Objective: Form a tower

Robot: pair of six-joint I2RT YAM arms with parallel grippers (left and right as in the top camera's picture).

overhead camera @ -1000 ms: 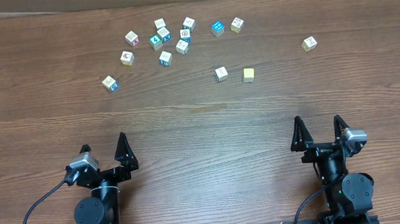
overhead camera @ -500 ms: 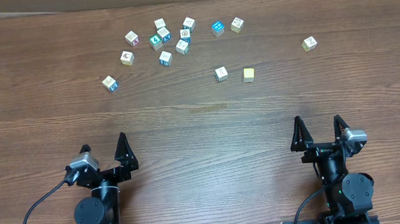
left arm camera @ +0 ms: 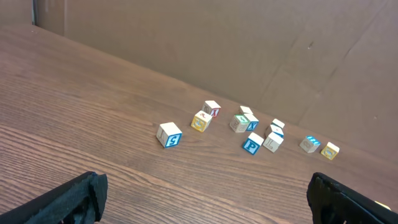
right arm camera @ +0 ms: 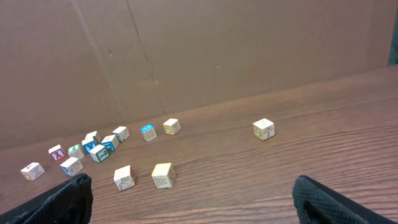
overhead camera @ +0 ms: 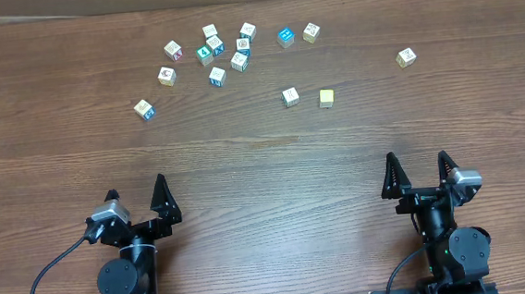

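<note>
No tower is in view; all the small wooden cubes lie singly on the far part of the table (overhead camera: 263,156). A loose cluster (overhead camera: 214,50) sits at the back left, with one cube (overhead camera: 144,109) apart to its left. A white cube (overhead camera: 290,97) and a yellow cube (overhead camera: 326,97) lie near the middle, and another cube (overhead camera: 406,57) at the right. My left gripper (overhead camera: 135,185) and right gripper (overhead camera: 416,155) stand open near the front edge, far from every cube, with nothing between their fingers. The wrist views show the same cubes (left arm camera: 169,134) (right arm camera: 163,175) ahead of each gripper.
A brown cardboard wall (left arm camera: 217,50) stands behind the table's far edge. A blue-faced cube (overhead camera: 284,37) and a pale cube (overhead camera: 311,31) lie at the back centre. A black cable (overhead camera: 44,273) loops beside the left arm's base.
</note>
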